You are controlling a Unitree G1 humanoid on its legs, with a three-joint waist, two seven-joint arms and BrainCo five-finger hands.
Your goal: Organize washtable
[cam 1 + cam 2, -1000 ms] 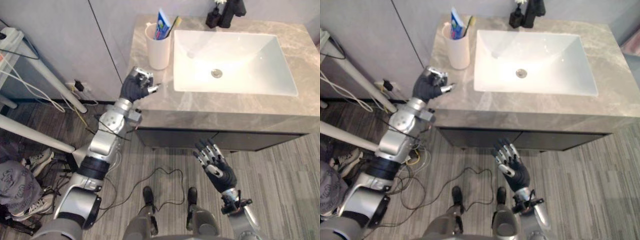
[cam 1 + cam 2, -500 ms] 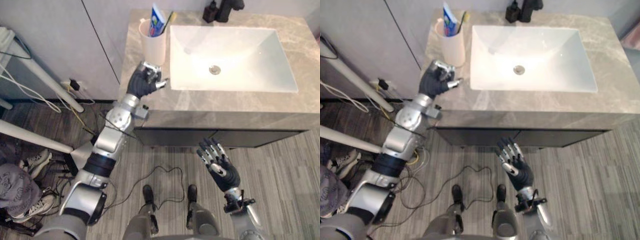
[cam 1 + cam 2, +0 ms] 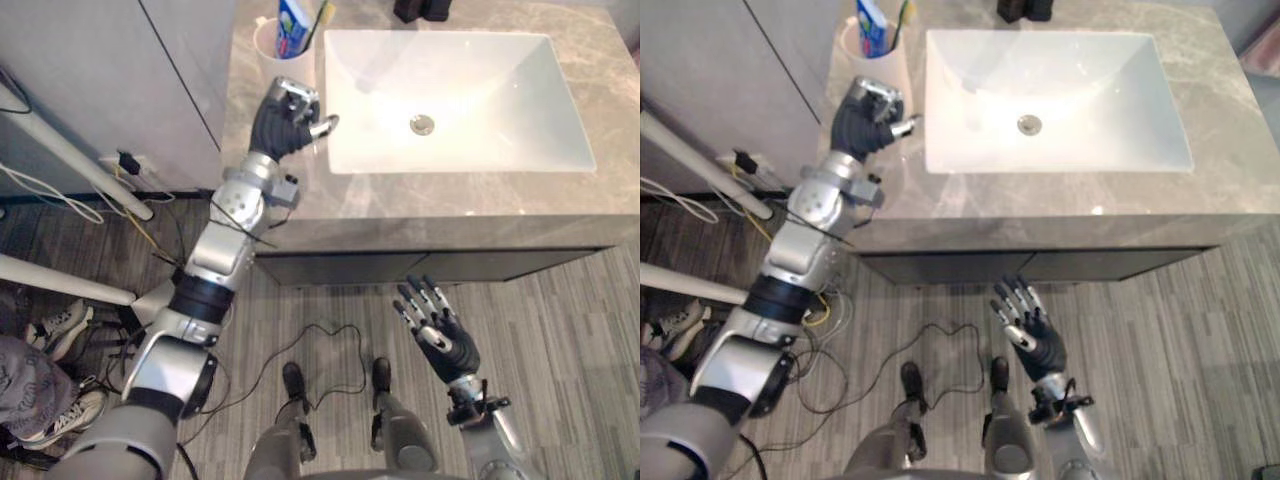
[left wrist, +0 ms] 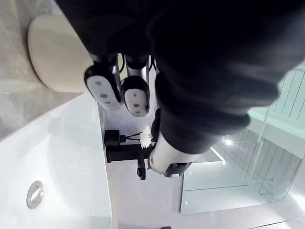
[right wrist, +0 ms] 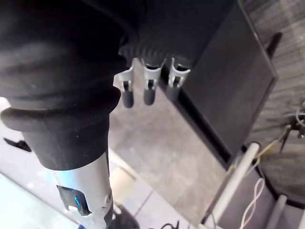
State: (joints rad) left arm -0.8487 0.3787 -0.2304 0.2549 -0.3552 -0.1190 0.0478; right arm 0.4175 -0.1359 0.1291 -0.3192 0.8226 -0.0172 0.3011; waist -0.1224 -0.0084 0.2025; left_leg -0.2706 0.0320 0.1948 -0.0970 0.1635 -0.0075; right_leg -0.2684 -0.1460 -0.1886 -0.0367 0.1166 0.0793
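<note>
Cup (image 3: pixel 272 48) with toothpaste (image 3: pixel 293 12) just beyond curled, empty left hand (image 3: pixel 285 115), sink (image 3: pixel 490 100) alongside; right hand (image 3: pixel 440 335) open.

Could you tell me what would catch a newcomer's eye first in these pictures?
Most likely the bright white sink basin set in the grey marbled counter. Then the left hand, fingers curled on nothing, raised over the counter's left end beside a cream cup holding a toothpaste tube and toothbrush. The right hand is open, low before the dark cabinet.
</note>
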